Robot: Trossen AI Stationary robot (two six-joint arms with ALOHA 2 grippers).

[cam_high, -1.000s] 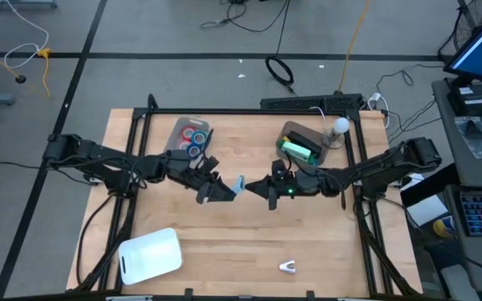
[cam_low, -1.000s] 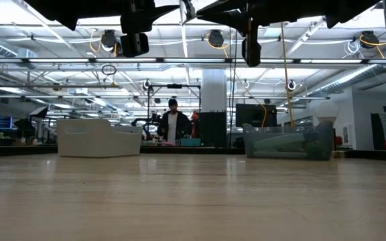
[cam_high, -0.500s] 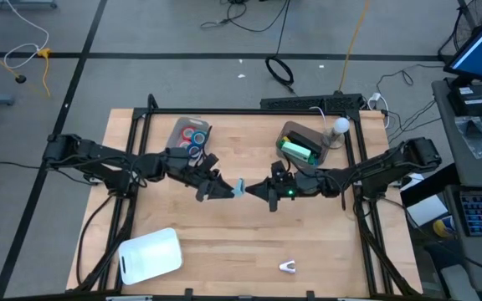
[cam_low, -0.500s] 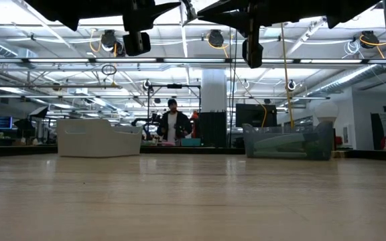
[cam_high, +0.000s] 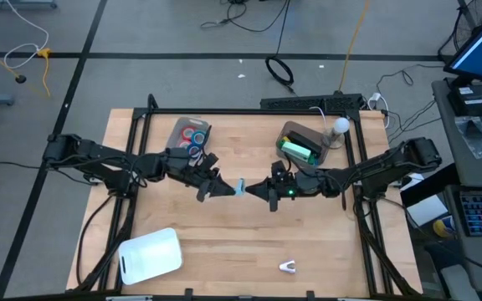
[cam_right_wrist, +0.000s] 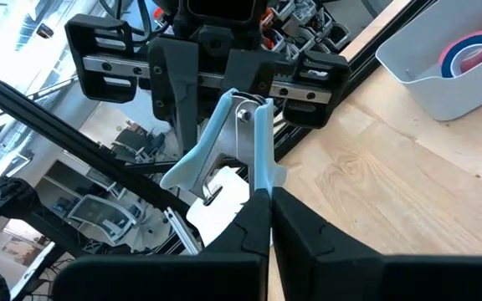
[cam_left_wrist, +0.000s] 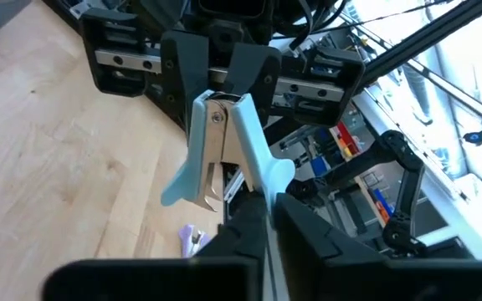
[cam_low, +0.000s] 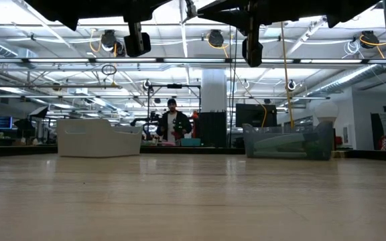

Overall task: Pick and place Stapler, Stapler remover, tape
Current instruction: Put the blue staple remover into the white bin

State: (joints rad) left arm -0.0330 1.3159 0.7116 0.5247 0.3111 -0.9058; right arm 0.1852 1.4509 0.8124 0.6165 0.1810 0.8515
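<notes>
- Above the tabletop's centre, the left gripper (cam_high: pixel 222 189) and right gripper (cam_high: pixel 256 188) both pinch one light-blue staple remover (cam_high: pixel 239 186).
- Wrist views alone show its metal jaws.
- Tape rolls (cam_high: pixel 195 138) sit in the bin (cam_high: pixel 176 130) near the far edge.
- Green stapler (cam_high: pixel 298 150) lies in the other bin (cam_high: pixel 294 130).
</notes>
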